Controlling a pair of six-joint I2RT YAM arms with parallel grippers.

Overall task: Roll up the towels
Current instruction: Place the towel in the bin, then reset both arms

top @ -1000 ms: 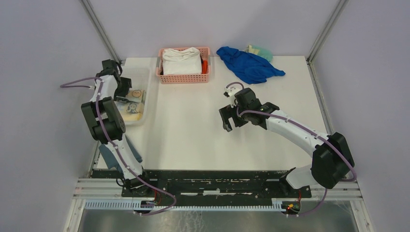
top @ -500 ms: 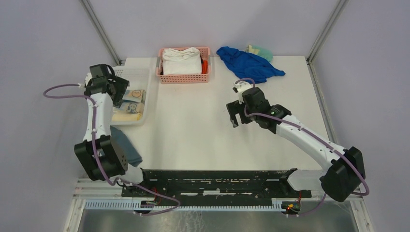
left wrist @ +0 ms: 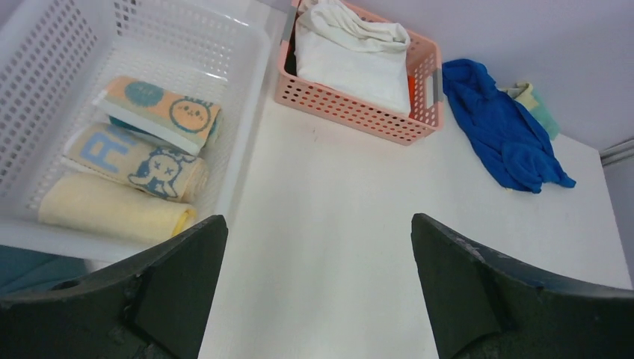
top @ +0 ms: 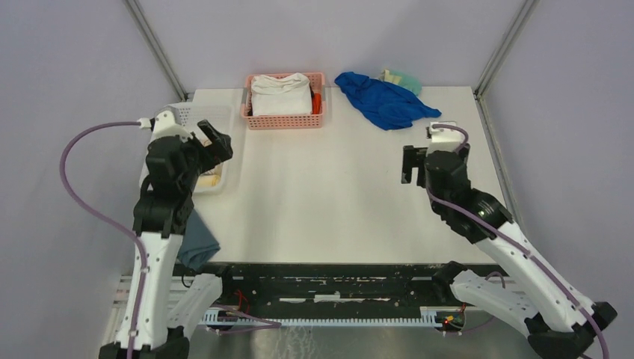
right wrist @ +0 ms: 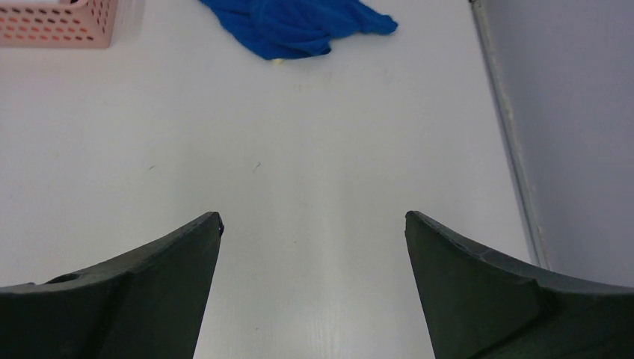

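Towels (left wrist: 149,168) are all three sitting rolled up in the white basket (left wrist: 187,45) on the left side of the counter (top: 321,194). The plain yellow towel (left wrist: 112,209) is nearest, the RABBIT-lettered towel (left wrist: 127,153) is in the middle and the smiley-face towel (left wrist: 161,112) is at the back, all packed snug side by side. From the left wrist cam they lie up and off to the left of the left claw (left wrist: 315,222), past its left finger, and nothing is touching them. From the top cam that claw hangs over the basket's right-hand edge, and the arm hides most of the rolls. The counter is plain white. At the back there's a pink basket (left wrist: 351,112) with a thick white folded cloth (left wrist: 348,56) in it. To its right is a crumpled blue cloth (left wrist: 508,127) with a pale green cloth (left wrist: 534,105) poking out just behind it. A dark teal cloth (top: 196,241) hangs at the near left edge under the left arm. The walls (top: 75,75) around it are pale lilac-grey, with metal posts (top: 157,45) running up the back corners. The left claw's fingers are spread wide apart with only bare counter between them, holding nothing. The right claw (right wrist: 312,217) is the same deal, spread wide and empty, over open counter near the right edge, well apart from the towels and a good way in front of the blue cloth.
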